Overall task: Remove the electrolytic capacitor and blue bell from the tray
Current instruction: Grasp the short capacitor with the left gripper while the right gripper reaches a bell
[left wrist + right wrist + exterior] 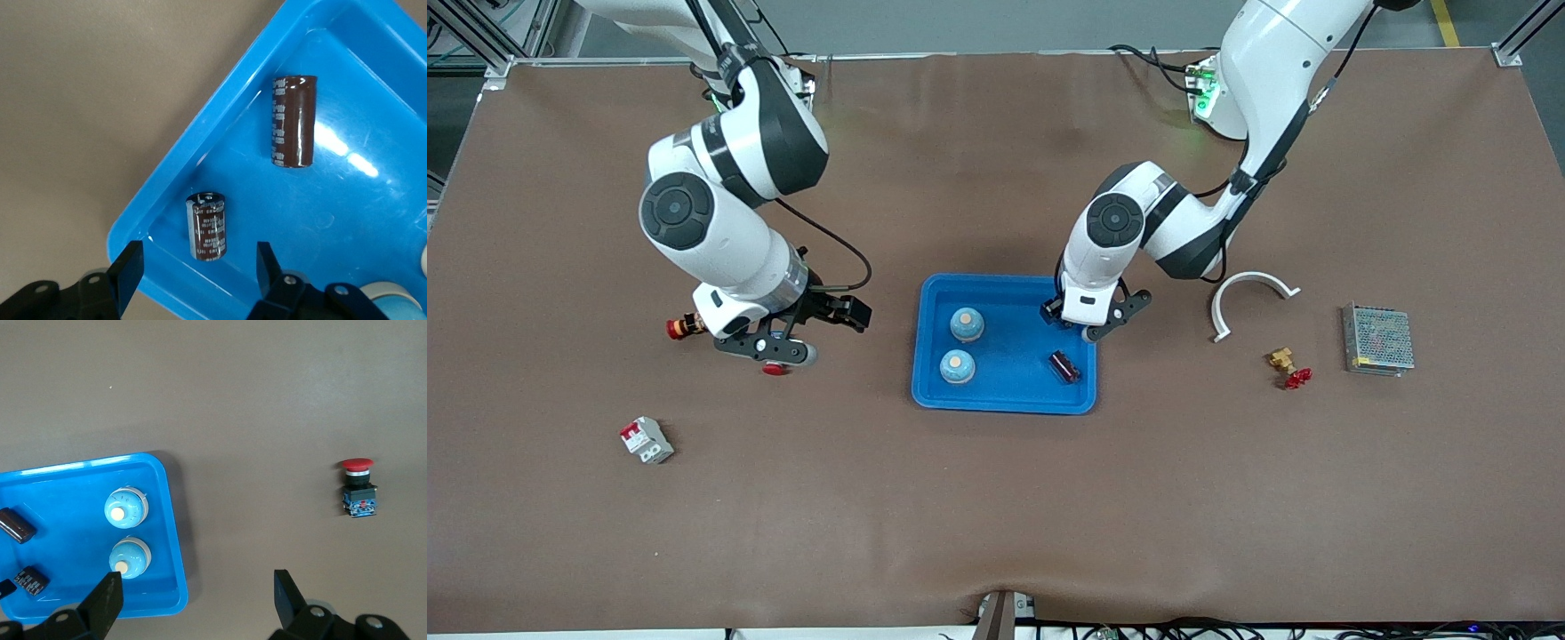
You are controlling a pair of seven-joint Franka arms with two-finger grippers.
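Front view: a blue tray (934,356) sits mid-table (996,516). In it are two blue bells (967,324) (957,366), side by side toward the right arm's end, one nearer the camera than the other. A dark capacitor (1064,366) lies in the tray's corner toward the left arm's end. The left end effector (1096,318) hangs over the tray's edge at that end, fingers spread, holding nothing. The right end effector (800,333) is over bare table beside the tray, toward the right arm's end, also spread and empty. A red push button (685,326) shows just past it, and a red-and-white breaker (646,440) lies nearer the camera. Toward the left arm's end lie a white curved bracket (1249,298), a brass fitting (1288,366) and a metal power supply (1378,340).

Left wrist view: two brown capacitors (292,121) (208,225) lie in the tray's (200,127) corner, close together but apart. The smaller one sits between the left end effector's (200,267) spread fingers (128,270), untouched.

Right wrist view: the right end effector's (198,600) fingers (288,593) are wide apart over brown table. The tray (172,540) holds both bells (125,507) (129,557) and both capacitors (16,524) (31,580). The push button (359,495) stands well apart from the tray.
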